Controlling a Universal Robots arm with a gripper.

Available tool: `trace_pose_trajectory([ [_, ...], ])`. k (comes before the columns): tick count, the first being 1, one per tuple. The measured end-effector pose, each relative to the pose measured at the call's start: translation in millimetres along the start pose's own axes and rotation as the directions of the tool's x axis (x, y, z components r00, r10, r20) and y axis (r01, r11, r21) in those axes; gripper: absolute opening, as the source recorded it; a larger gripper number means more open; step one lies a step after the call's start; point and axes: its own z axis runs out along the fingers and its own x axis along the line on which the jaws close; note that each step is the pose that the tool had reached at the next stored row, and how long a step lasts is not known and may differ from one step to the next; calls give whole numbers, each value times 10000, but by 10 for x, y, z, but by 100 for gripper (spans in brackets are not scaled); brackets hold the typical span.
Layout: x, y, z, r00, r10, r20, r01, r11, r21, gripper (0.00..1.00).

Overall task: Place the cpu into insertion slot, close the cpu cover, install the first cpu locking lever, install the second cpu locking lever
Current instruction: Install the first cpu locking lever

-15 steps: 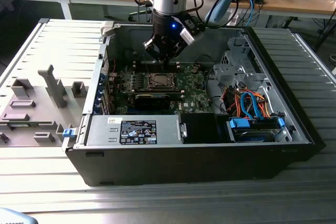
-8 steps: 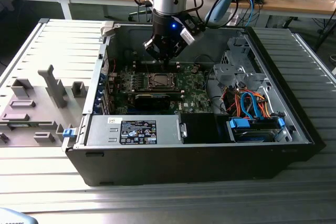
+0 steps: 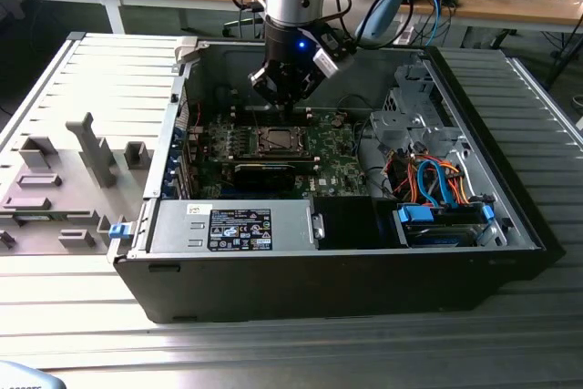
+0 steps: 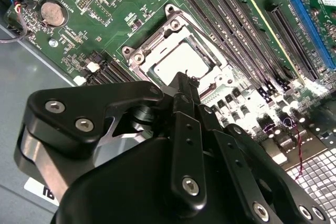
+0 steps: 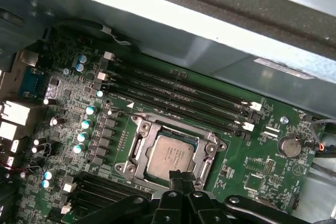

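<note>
- Your gripper (image 4: 184,85) hangs just above the socket edge, fingers pressed together with nothing between them (tips nearly over the chip's rim).
- Beneath it you see the cpu (image 5: 169,156) seated flat in the insertion slot (image 5: 140,129), the cpu cover (image 5: 210,142) lying closed around it.
- Further off, the memory slots (image 5: 178,95) run alongside, with the computer case (image 3: 364,289) wall behind.
</note>
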Motion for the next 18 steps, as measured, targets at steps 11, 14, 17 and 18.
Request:
trace_pose_trajectory([
  [11,0,0,0,9999,-146,7,146,9999,0,11],
  [14,0,0,0,9998,-181,8,181,9998,0,11],
  [17,0,0,0,9997,-225,9,225,9997,0,11],
  [18,0,0,0,9997,-235,11,235,9997,0,11],
])
